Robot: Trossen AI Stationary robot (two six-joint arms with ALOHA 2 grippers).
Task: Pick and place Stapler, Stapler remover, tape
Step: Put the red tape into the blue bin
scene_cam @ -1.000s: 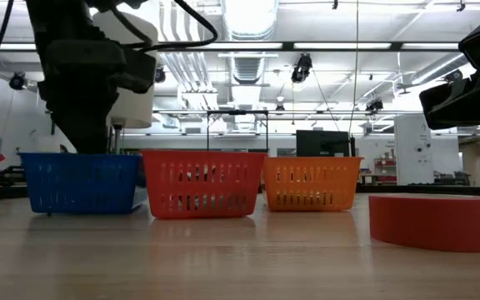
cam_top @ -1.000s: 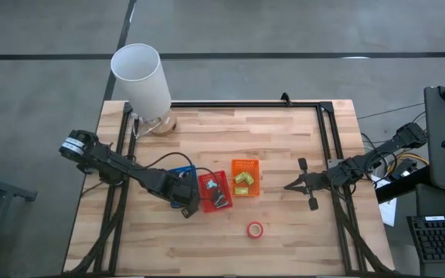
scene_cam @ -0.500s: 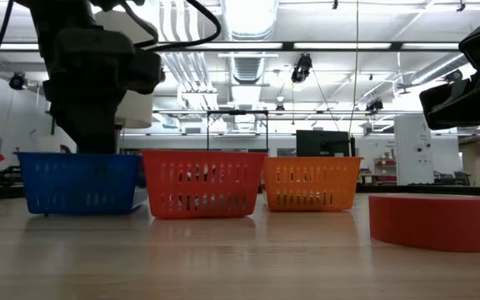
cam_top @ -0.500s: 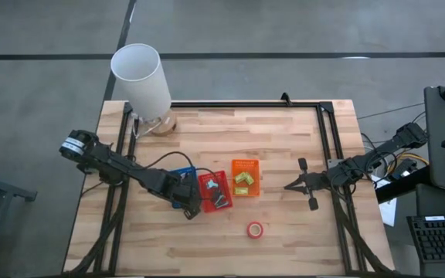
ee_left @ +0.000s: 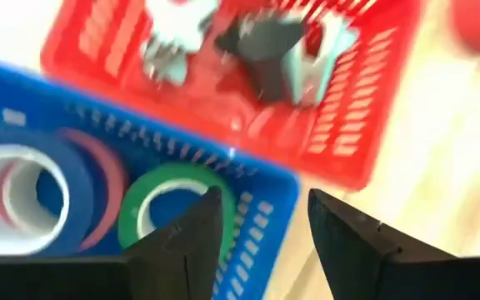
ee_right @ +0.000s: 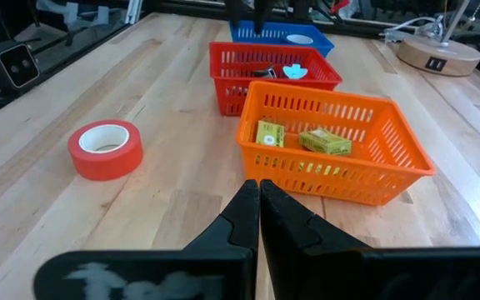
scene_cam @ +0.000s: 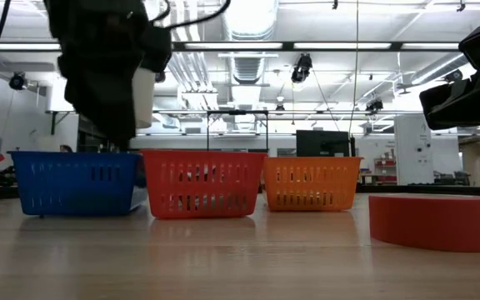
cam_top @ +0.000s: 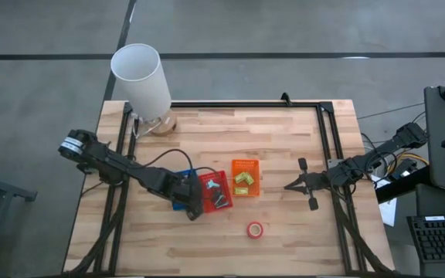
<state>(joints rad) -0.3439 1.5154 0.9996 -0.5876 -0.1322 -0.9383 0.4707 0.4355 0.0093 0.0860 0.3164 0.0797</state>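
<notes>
My left gripper [ee_left: 265,237] hovers open over the near right corner of the blue basket [ee_left: 257,208], with nothing between its fingers. In that basket lie tape rolls: a green one [ee_left: 169,208], a blue one [ee_left: 23,200] and a pinkish one [ee_left: 107,179]. The red basket [cam_top: 213,191] beside it holds small dark and pale-blue tools [ee_left: 277,50]; which is the stapler and which the stapler remover I cannot tell. A red tape roll [cam_top: 255,229] lies flat on the table, also in the right wrist view [ee_right: 105,148]. My right gripper [cam_top: 288,186] waits shut at the table's right.
An orange basket [cam_top: 246,176] with yellow-green blocks [ee_right: 307,140] stands right of the red one. A tall white cylinder [cam_top: 141,77] on a round wooden base stands at the far left corner. A black frame [cam_top: 323,108] runs along the far and right sides. Bare wood lies around the red roll.
My left gripper has risen out of the blue basket and drifted a little toward the red basket and the table's near edge. The blue basket has shifted a little; the other baskets and the red roll have stayed put.
</notes>
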